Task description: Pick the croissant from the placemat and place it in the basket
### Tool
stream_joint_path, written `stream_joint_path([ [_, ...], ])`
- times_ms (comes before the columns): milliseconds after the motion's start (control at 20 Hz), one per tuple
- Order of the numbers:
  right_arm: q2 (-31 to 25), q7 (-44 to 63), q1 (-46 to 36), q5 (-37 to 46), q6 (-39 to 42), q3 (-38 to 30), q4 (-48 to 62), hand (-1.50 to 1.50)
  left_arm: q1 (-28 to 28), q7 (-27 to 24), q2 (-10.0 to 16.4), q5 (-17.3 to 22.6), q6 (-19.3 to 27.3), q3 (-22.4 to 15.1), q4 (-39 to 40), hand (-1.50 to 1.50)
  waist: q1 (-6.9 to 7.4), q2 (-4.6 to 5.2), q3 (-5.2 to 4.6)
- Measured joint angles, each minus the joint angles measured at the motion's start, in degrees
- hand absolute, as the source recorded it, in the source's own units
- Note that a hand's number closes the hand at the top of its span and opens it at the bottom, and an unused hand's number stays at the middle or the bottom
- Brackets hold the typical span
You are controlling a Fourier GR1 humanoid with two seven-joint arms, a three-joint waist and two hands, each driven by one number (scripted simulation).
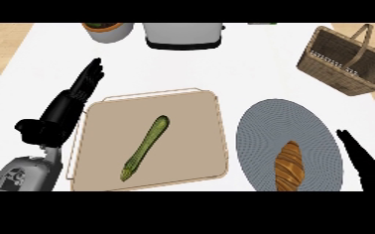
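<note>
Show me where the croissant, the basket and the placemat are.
croissant (289, 166), head view, middle of its crust.
basket (333, 77), head view, woven side wall.
placemat (278, 124), head view, bare upper part.

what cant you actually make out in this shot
All in the head view:
right hand: mostly cut off by the right edge, only a dark strip of it shows.
basket: its right part and handle run out past the right edge.
pot and grey appliance: tops cut off at the upper edge.
placemat: lower end cut off at the bottom, just below the croissant.
</note>
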Motion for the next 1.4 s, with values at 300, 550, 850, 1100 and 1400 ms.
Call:
stream_joint_path([
  [300, 4.2, -5.1, 0.8, 7.0, -3.6, 1.6, 5.1, -1.5, -0.4, 1.2, -1.1, -1.0, -1.9, 1.9, -0.3, 0.0, 0.14, 0.03, 0.0],
  [550, 6.2, -8.9, 1.4, 7.9, -3.5, 0.5, 6.4, -1.5, 1.1, 0.4, -2.6, -2.6, -3.4, 3.2, -0.8, 0.0, 0.17, 0.04, 0.0],
  [850, 9.3, -12.4, -0.6, 8.5, -3.4, 0.2, 9.1, -1.5, 0.8, 1.0, -4.3, -4.3, -4.9, 4.3, -0.8, 0.0, 0.24, 0.05, 0.0],
  [1100, 11.3, -11.4, -0.1, 11.6, -2.1, 1.3, 8.6, -1.5, 1.3, 1.7, -6.1, -5.9, -5.3, 4.7, -1.7, 0.0, 0.23, 0.04, -0.02],
  [1400, 12.7, -10.5, 0.6, 15.2, -0.5, 2.1, 9.4, -1.5, 1.2, 1.6, -6.5, -6.6, -7.0, 6.6, -1.9, 0.0, 0.23, 0.04, -0.01],
])
